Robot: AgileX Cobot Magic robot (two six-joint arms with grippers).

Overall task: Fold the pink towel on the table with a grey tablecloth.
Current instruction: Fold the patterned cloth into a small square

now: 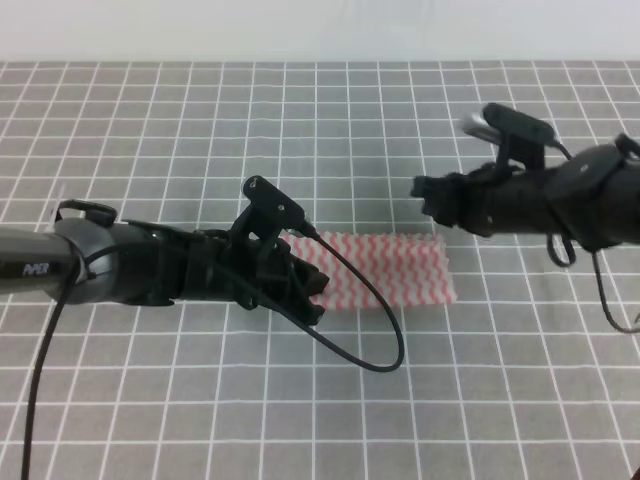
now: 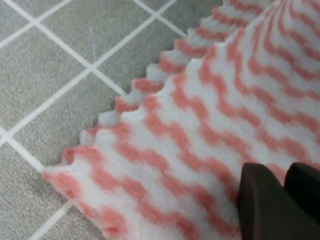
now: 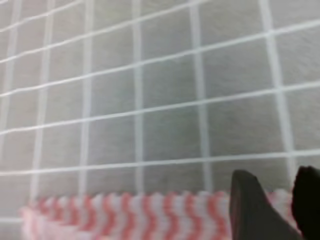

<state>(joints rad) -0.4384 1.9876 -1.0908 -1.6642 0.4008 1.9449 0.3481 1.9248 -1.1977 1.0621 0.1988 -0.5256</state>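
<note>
The pink towel (image 1: 390, 268) lies as a folded strip on the table with a grey tablecloth (image 1: 330, 130). My left gripper (image 1: 312, 298) sits at the strip's left end. In the left wrist view its dark fingers (image 2: 262, 202) stand close together on the upper layer of the towel (image 2: 200, 125), whose pinked edge is offset from the layer beneath. My right gripper (image 1: 425, 195) hovers beyond the towel's far right corner, apart from it. The right wrist view shows its fingers (image 3: 250, 207) parted, with the towel's edge (image 3: 125, 212) low in the frame.
The gridded grey tablecloth (image 3: 165, 90) stretches in every direction around the towel. A black cable (image 1: 375, 340) loops from the left arm across the cloth in front of the towel. A pale wall edge runs along the far side.
</note>
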